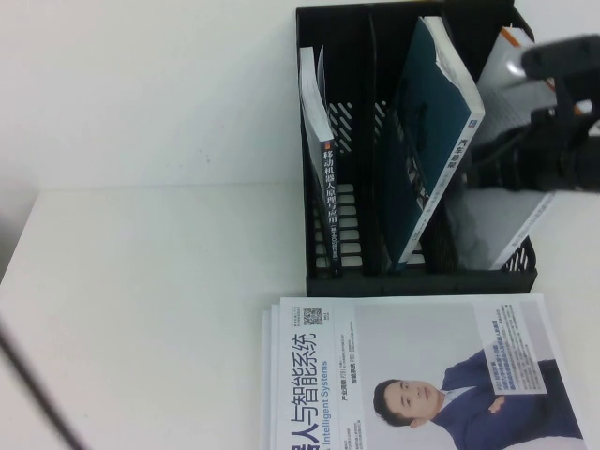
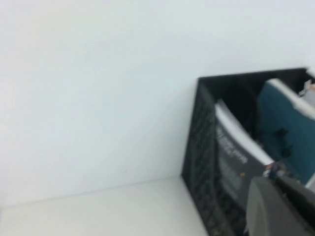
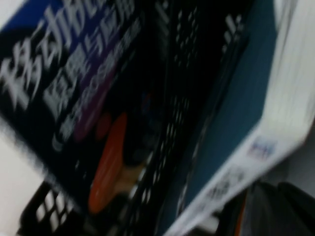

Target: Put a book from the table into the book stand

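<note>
Teal book [image 1: 427,141] leans in stand [image 1: 323,281]; right claw [image 1: 497,155] beside, left claw [image 2: 275,206] near.

Matt black perforated plastic book stand [image 1: 323,279], glossy paper cover on teal book [image 1: 427,141], smooth white table [image 1: 141,309]

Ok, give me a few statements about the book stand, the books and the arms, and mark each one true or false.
1. The teal book leans tilted in the middle compartment of the book stand. True.
2. The dark book sits in the stand's right compartment. False: it sits in the left one.
3. A white book with a man's portrait lies flat on the table in front of the stand. True.
4. The right gripper hovers over the bare left half of the table. False: it is at the stand's right compartment.
5. The left gripper is beside the stand. True.
</note>
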Controlling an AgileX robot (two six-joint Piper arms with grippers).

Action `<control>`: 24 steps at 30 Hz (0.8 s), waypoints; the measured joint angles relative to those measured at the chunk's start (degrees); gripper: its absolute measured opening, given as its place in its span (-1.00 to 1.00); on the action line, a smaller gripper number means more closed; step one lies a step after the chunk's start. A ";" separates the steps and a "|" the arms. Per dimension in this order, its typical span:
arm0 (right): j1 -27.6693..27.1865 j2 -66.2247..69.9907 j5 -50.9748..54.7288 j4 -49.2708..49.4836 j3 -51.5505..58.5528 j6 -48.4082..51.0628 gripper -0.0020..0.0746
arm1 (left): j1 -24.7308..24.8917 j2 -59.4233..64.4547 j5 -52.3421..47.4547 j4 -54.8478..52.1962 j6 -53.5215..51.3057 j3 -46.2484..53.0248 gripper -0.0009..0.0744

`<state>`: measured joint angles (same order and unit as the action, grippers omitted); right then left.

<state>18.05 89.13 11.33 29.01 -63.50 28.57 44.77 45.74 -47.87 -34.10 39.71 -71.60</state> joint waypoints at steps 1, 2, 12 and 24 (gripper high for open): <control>0.00 0.46 -0.65 0.00 -0.75 0.31 -0.96 | 0.00 -1.69 1.65 0.00 0.59 2.05 -0.98; 0.00 0.93 -1.05 0.00 -1.50 0.73 -0.96 | 0.00 -2.98 2.85 0.00 1.20 3.93 -0.98; 5.53 4.81 -1.68 -0.05 -5.81 2.34 -0.96 | 0.00 -12.10 8.06 -0.39 4.02 16.65 -0.98; 9.64 -0.37 -8.09 0.53 -5.79 5.87 -0.96 | 0.00 -12.60 10.48 -9.47 12.78 20.16 -0.98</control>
<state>27.70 88.76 3.23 29.55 -69.29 34.44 44.77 33.14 -37.39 -43.57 52.49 -51.45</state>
